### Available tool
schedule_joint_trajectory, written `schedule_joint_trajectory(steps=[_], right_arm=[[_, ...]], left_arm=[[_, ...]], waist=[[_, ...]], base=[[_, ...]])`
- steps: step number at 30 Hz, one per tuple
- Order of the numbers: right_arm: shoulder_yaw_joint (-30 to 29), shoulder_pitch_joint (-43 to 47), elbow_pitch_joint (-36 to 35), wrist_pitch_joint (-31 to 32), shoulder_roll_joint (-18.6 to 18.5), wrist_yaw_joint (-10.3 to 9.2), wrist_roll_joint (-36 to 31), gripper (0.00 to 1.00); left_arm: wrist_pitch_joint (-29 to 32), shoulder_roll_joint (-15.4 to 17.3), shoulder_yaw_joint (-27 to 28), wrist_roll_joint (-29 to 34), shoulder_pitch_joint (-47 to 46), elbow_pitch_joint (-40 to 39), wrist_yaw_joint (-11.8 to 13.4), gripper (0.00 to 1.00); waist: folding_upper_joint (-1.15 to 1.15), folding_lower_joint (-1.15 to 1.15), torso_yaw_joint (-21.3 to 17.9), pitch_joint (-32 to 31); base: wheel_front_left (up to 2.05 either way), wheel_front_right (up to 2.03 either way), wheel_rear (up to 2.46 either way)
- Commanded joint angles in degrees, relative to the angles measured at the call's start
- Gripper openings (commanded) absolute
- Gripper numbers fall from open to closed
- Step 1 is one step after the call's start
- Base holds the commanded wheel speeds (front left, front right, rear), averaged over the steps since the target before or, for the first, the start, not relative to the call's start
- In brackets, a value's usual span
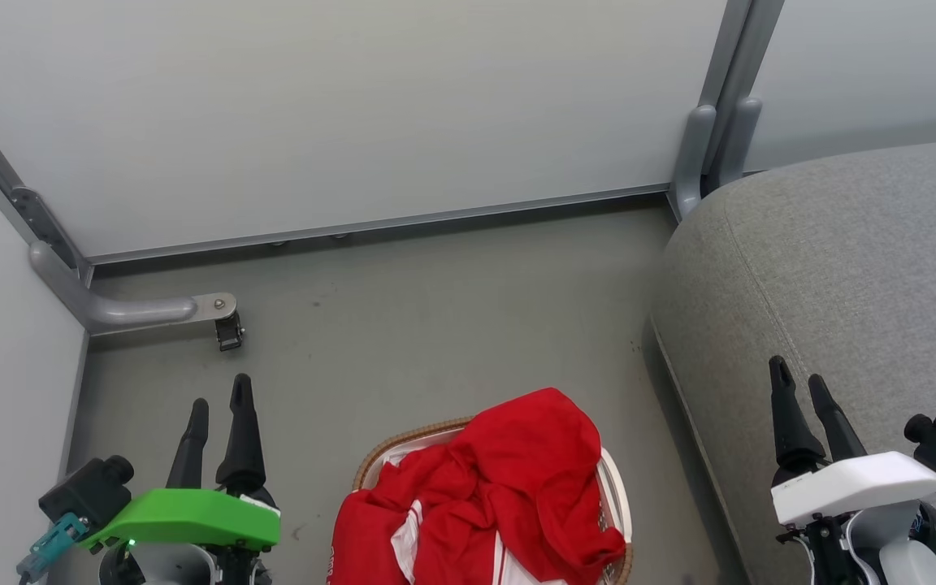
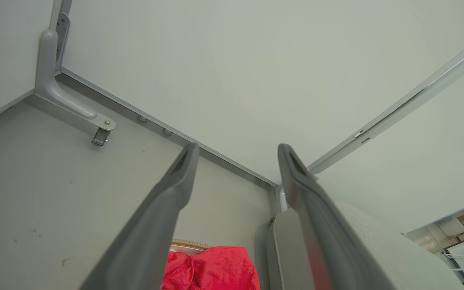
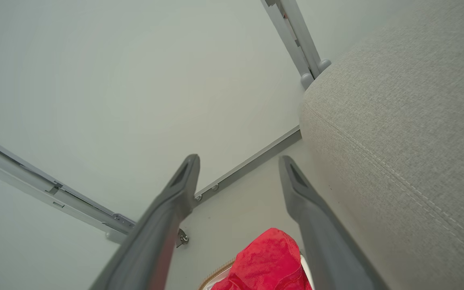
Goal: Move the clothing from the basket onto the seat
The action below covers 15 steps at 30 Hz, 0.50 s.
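Red clothing [image 1: 500, 479] is heaped in the basket [image 1: 395, 444], a soft, crumpled mound with white panels and thin stripes low on its near side. It rises above the rim, and one fold spills over the left edge. The basket is oval white perforated plastic under a brown woven rim. It stands on the floor [image 1: 435, 309] toward the near edge, well clear of the far edge where the wall panels [image 1: 354, 106] meet it, and just beside the flank of the seat [image 1: 858, 268].

The seat is grey woven upholstery with a rounded corner and a stitched seam running back along its top. It takes up the floor's right side. What shows of its top is bare, so no garment has crossed yet and the task looks unstarted.

The left gripper [image 1: 219, 392], under a green shell, hangs over bare floor to the basket's left. The right gripper [image 1: 796, 371], under a white shell, hangs over the seat's front edge. Both have their jaws spread wide with nothing between them. Their fingers are long, dark, matte and tapered.

Set either side of the basket, they look parked in a ready stance, so either arm could reach in. The high crown of the mound is probably the easiest place to pinch. Limp cloth like this will likely drape and trail, and it may drag a second garment over the rim.
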Motion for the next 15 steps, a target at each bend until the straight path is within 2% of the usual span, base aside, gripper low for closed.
schedule_joint_trajectory(steps=[1,15], right_arm=[[0.2,0.2,-0.6,-0.7,-0.4,0.0,-2.1,1.0],[1.9,0.7,0.2,-2.9,-0.5,0.01,-12.6,1.0]], left_arm=[[-0.6,0.4,-0.1,2.1,0.1,-0.5,0.2,1.0],[-2.8,0.5,-1.6,11.7,0.9,1.9,0.8,1.0]], waist=[[0.06,0.0,0.0,0.0],[0.07,0.0,0.3,0.1]], base=[[0.0,0.0,0.0],[0.0,0.0,0.0]])
